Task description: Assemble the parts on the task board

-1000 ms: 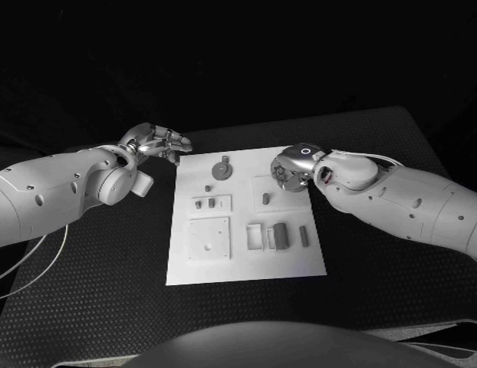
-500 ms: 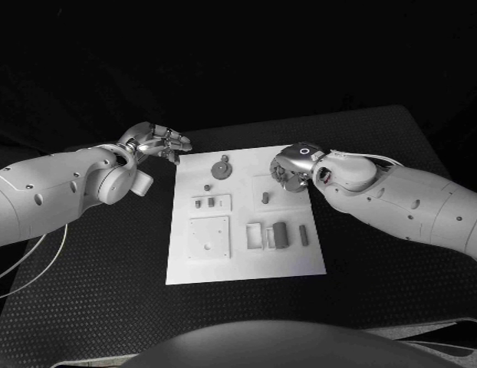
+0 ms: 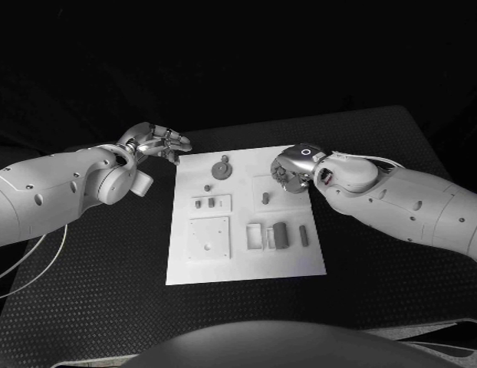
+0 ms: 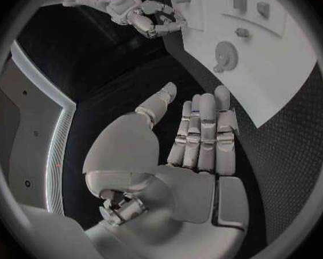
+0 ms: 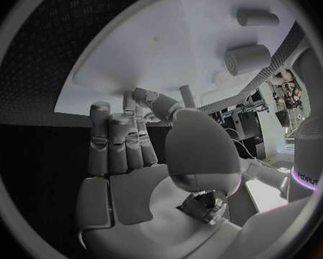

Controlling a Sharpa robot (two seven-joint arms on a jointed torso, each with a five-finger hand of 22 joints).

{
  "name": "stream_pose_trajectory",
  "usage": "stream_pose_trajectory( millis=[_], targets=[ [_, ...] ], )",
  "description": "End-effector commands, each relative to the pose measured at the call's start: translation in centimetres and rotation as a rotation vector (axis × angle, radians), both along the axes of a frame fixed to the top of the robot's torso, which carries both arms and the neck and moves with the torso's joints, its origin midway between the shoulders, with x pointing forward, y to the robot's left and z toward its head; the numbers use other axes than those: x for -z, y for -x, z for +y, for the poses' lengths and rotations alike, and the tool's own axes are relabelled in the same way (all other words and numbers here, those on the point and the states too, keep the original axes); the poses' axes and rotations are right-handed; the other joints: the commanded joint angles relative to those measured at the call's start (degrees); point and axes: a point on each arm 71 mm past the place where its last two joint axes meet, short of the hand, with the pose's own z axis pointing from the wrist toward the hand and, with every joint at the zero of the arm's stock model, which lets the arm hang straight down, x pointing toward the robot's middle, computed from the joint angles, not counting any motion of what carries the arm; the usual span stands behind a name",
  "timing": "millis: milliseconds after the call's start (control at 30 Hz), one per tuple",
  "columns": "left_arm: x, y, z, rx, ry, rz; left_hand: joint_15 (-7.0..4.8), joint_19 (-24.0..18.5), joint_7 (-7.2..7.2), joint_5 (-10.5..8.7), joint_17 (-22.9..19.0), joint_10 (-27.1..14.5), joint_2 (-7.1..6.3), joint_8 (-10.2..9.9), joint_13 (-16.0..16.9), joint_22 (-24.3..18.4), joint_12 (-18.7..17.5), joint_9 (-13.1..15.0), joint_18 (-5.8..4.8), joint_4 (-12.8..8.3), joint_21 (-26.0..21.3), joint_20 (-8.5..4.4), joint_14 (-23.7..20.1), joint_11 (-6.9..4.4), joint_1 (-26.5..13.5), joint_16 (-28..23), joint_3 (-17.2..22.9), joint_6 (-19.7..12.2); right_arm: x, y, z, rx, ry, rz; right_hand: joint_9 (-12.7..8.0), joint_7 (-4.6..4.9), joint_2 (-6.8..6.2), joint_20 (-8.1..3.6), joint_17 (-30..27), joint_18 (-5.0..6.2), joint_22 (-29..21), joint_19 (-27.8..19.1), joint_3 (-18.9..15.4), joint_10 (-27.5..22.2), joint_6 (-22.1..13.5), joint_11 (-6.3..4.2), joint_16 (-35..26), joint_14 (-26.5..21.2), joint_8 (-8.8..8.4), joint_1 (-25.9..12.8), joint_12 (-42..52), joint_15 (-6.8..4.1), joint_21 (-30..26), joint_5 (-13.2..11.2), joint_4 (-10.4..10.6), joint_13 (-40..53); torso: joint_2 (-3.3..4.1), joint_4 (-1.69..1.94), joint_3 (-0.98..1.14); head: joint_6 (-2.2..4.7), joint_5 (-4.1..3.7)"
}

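The table (image 3: 106, 307) is covered in a matt black mat with a fine dotted, grainy weave, while the task board (image 3: 244, 261) on it is a smooth, flat white plate with a dull sheen, carrying small parts (image 3: 281, 234) that look like smooth moulded plastic. Both arms wear smooth white shells with a soft gloss; the back of the right hand (image 3: 291, 169) looks like polished silver metal, catching bright highlights.
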Motion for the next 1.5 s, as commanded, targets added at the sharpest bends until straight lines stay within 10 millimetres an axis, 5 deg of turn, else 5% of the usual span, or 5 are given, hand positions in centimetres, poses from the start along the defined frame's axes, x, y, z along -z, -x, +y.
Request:
stream_pose_trajectory(
  millis=[33,233,467,1500],
  targets=[
    [-0.08,0.00,-0.09,0.008,0.011,0.002,0.20,0.0,-0.04,-0.01,0.1,-0.4,0.34,-0.2,0.1,-0.1,0.2,0.0,0.98,0.1,-0.4,0.01,-0.1,-0.08,-0.1,-0.3,-0.4,-0.4,0.78,0.21,-0.21,0.017,0.004,0.070,0.0,0.15,-0.32,0.01,-0.1,3.17,1.0,0.2,0.4,0.2,0.2,0.08,-0.5,-0.1,0.29,-0.8,0.1,-0.29,0.3,0.1,-0.1,0.0,0.00,-0.04,-0.02,-0.01,0.03],
    [-0.08,0.01,-0.04,0.007,0.010,0.002,0.20,0.1,-0.03,0.00,0.1,-0.5,0.31,-0.2,0.1,-0.1,0.1,0.0,0.99,0.1,-0.4,0.01,-0.1,-0.07,-0.1,-0.3,-0.4,-0.4,0.81,0.09,-0.40,0.032,-0.012,0.082,-0.5,1.12,-3.65,0.20,-0.1,3.17,0.8,-0.2,-0.4,-1.9,-2.0,0.93,-0.9,-0.7,-0.92,-2.8,-1.3,0.54,-0.3,0.0,0.9,-0.5,0.00,-0.02,-0.01,-0.03,0.02],
    [-0.08,0.01,-0.05,0.008,0.010,0.002,0.21,0.1,-0.03,0.00,0.1,-0.5,0.29,-0.2,0.1,-0.1,0.1,0.0,1.00,0.1,-0.4,0.02,-0.1,-0.07,-0.1,-0.3,-0.4,-0.4,0.79,0.06,-0.40,0.036,-0.020,0.083,-0.7,1.63,-5.56,0.27,0.1,3.17,0.7,-0.1,-0.8,-3.0,-3.2,1.49,-0.8,-1.0,-1.51,-4.0,-2.1,1.06,-0.6,0.0,3.4,-0.8,0.01,0.01,0.01,-0.02,-0.02],
    [-0.08,0.01,-0.01,0.006,0.010,0.002,0.21,0.1,-0.01,0.02,0.1,-0.6,0.36,-0.2,0.2,-0.1,0.2,0.0,1.04,0.1,-0.5,0.03,0.0,-0.06,0.0,-0.3,-0.4,-0.4,0.76,-0.01,-0.31,0.039,-0.035,0.086,-0.6,1.67,-7.37,0.16,0.3,3.17,0.9,-0.1,-1.9,-3.1,-3.5,1.55,-0.8,-1.1,-1.42,-6.6,-2.3,1.13,-0.9,0.0,8.3,-0.7,0.01,-0.01,-0.02,-0.06,-0.18]
  ],
)
